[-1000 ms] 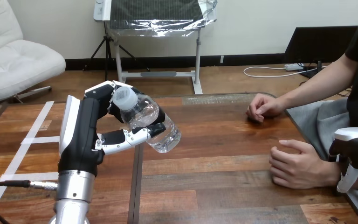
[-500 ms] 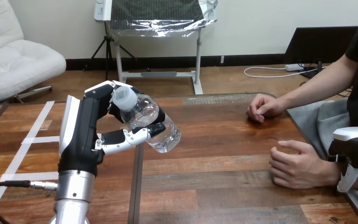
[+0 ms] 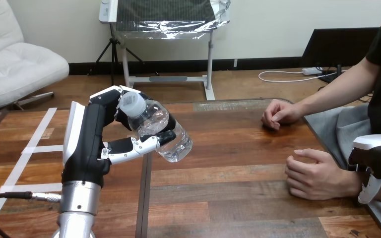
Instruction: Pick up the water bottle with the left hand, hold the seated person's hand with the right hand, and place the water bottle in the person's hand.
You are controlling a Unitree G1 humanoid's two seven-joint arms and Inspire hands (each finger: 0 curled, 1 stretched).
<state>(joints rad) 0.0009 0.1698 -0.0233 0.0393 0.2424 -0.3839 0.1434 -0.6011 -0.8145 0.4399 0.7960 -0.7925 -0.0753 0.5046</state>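
We count one table (image 3: pixel 238 148), one water bottle (image 3: pixel 158 130) above it, two robot hands, the left hand (image 3: pixel 87 144) over the table and the right hand (image 3: pixel 373 156) at its right edge, and two hands of the person resting on it, the person's far hand (image 3: pixel 279 113) and the person's near hand (image 3: pixel 316 174).

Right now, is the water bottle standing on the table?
No, the left hand has its fingers and thumb curled round the water bottle and holds it tilted in the air above the table.

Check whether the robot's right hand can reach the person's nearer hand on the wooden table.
Probably yes: the right hand sits at the wrist of the person's nearer hand, nothing between them; the clear plastic water bottle, in the left hand, is well away.
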